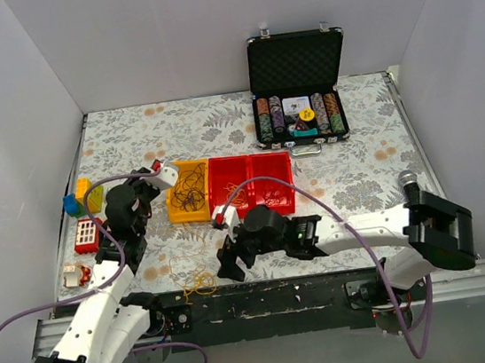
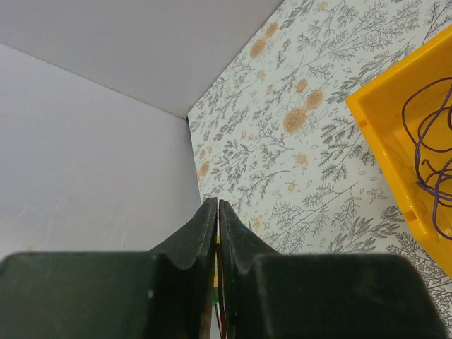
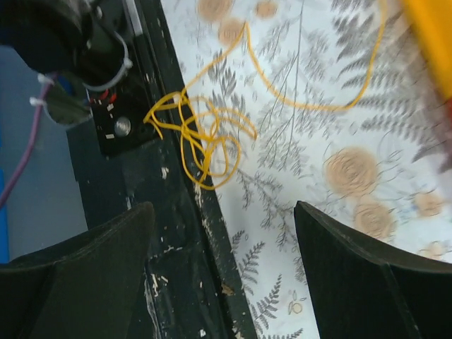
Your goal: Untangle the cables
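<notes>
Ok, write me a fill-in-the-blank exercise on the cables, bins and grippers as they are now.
1. The thin purple cables lie in the ___ plastic bin.
2. The right gripper, close to the tangled yellow wire, has its fingers ___.
3. The left gripper has its fingers ___.
4. The two plastic bins beside the cable bin are coloured ___.

Missing words: yellow; open; shut; red.
</notes>
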### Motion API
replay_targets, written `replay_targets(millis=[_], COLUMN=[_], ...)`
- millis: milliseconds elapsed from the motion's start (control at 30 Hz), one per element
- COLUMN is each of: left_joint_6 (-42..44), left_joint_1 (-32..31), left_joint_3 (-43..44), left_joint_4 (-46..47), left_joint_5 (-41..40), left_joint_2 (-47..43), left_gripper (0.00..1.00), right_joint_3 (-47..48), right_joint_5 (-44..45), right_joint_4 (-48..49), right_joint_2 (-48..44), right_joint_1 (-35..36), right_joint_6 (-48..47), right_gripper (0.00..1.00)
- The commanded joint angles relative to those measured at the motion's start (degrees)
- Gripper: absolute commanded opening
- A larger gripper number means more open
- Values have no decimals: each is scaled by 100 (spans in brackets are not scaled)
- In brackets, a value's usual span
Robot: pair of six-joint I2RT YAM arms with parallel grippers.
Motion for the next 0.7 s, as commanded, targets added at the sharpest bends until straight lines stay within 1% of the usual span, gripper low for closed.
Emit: replay_targets(millis=[0,67,100,133,267,333,433,500,567,633,667], left_joint_6=[-52,-69,-69,-52,-165,-341,-290,139,649,1273,1545], left_joint_1=[147,191,208,252,472,665,911,956,956,956,956], left_joint_3=[-15,-6,3,11,213,467,1021,1145,1076,926,891], left_joint_4=[22,-118,-310,-443,-1005,-1426,-2435,-3218,-3913,-4536,-4836], left_joint_5=[93,207,269,339,725,1085,2146,2877,3588,4142,4354], left_joint_2=[18,1,1,10,115,220,273,160,-51,-280,-315], left_gripper=[8,15,23,34,62,71,82,87,90,92,93], right_joint_3=[-14,21,82,126,275,372,434,451,504,548,557], right_joint_5=[-722,-836,-880,-924,-1293,-1451,-1548,-1592,-1601,-1549,-1496], right_joint_4=[713,967,1021,1091,1460,1531,1645,1707,1689,1611,1567], right_joint_2=[535,764,861,1001,1414,1608,1810,1907,1977,2022,2022], right_joint_1=[52,44,44,44,44,44,52,52,52,44,44], right_joint_6=[278,331,349,375,542,630,727,771,771,762,753], right_gripper=[89,89,89,89,89,86,78,72,61,46,31])
